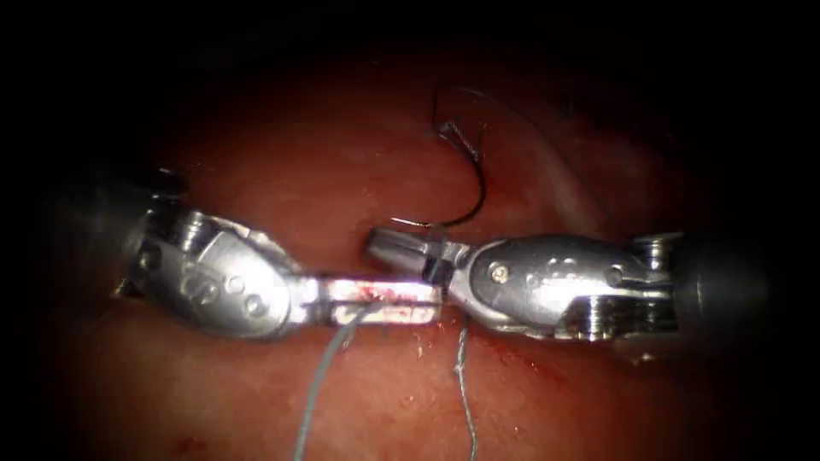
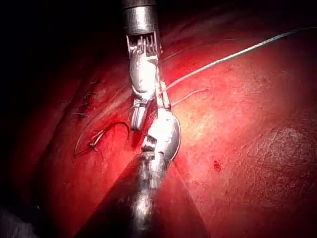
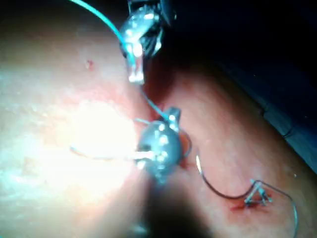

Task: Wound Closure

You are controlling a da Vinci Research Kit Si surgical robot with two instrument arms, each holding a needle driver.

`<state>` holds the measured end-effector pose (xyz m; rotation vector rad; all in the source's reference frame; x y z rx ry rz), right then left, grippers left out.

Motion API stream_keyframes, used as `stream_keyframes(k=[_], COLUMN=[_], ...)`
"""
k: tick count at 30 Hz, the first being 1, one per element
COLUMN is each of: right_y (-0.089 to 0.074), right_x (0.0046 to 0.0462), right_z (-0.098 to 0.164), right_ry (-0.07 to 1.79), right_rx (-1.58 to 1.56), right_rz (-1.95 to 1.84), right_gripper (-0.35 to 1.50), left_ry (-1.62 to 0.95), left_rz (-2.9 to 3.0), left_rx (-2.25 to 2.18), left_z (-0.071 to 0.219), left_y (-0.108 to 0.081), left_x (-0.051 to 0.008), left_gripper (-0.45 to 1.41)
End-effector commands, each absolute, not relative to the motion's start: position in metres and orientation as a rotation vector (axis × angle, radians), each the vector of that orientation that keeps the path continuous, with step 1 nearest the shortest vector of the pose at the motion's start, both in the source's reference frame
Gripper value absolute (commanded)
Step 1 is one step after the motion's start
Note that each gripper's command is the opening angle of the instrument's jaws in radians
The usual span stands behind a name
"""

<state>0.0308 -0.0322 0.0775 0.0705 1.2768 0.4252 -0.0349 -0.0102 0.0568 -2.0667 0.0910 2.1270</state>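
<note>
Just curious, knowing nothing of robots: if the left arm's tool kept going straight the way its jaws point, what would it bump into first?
Probably the right arm's tool. The left arm's tool points right, its tip nearly at the other's wrist, gripping the thread. Depth between them is unclear. The needle lies free on the tissue.

Dark curved needle (image 1: 472,183) lying loose on tissue (image 1: 359,162), pale thread (image 1: 320,384) trailing below, red fluid (image 1: 384,293) smeared.
</note>
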Motion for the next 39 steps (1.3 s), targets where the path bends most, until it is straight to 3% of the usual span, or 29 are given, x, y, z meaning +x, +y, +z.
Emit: stream_keyframes(k=[1,9,18,31,39], right_y=[-0.0315,-0.0303,-0.0306,-0.031,-0.031], right_x=[0.0309,0.0295,0.0293,0.0268,0.0256], right_z=[0.0785,0.0792,0.0786,0.0782,0.0781], right_ry=[1.303,1.518,1.615,1.765,1.802], right_rx=[0.073,0.2,0.342,0.584,0.578], right_rz=[0.45,0.622,0.637,0.481,0.322], right_gripper=[-0.35,-0.35,-0.35,-0.35,-0.35], left_ry=[0.085,0.061,0.045,0.021,0.016], left_rz=[2.124,2.12,2.116,2.116,2.113], left_rx=[-2.067,-2.059,-2.063,-2.064,-2.068], left_z=[0.0577,0.0609,0.0631,0.0669,0.0671], left_y=[-0.0106,-0.0125,-0.0116,-0.0111,-0.0106], left_x=[-0.0354,-0.0371,-0.0368,-0.0364,-0.0361], left_gripper=[-0.45,-0.45,-0.45,-0.45,-0.45])
